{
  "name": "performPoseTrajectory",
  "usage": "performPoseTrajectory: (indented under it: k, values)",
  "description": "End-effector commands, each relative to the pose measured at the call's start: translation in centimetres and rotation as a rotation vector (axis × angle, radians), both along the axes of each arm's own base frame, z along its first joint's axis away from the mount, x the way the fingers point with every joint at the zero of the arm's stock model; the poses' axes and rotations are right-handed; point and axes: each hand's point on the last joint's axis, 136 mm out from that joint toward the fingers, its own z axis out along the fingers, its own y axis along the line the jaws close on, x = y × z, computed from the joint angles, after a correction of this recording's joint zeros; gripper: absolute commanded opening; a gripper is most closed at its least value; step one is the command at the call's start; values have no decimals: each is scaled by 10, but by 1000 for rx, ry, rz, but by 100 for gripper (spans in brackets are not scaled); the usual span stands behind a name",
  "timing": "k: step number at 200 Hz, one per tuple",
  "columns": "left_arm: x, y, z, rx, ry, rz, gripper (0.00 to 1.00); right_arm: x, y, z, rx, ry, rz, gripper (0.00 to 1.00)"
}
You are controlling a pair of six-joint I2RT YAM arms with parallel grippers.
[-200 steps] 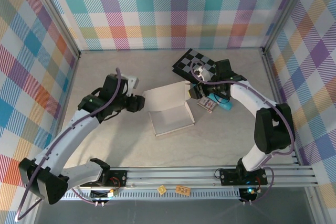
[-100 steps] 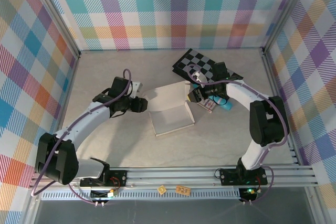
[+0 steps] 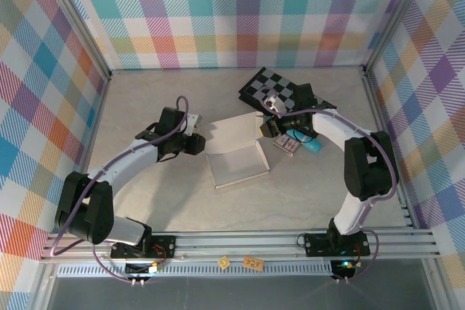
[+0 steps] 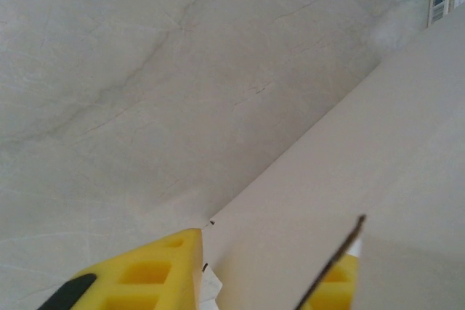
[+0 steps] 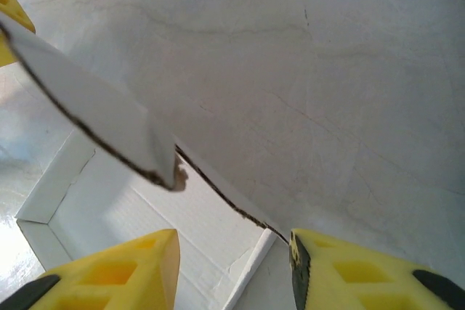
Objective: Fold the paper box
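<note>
Paper box (image 3: 238, 165), long axis left-right, open upward

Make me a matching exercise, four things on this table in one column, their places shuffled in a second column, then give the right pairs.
Things:
1. paper box
2. checkered board
3. patterned packet
4. teal object

Places:
A. farthest back of the four
B. middle of the table
C. directly right of the packet
D. between the white box and the teal item

Pairs: 1-B, 2-A, 3-D, 4-C
</note>
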Motion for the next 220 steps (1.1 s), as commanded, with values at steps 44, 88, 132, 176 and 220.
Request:
performPoseTrajectory:
  k: [44,88,132,176,220]
  values:
    - [1,-5,-7,11,0,-24,19,16,4,-1,-28,-46,11,42]
    - [2,-5,-9,18,4,-29,19,17,15,-7,-52,-49,45,43]
    - [5,-5,-8,24,2,-31,18,16,22,-11,-70,-55,66,38]
    - [9,-4,-7,38,-2,-25,15,15,22,-12,-94,-60,69,25]
    - [14,-6,-1,27,-15,-15,10,8,20,-10,-106,-71,60,9]
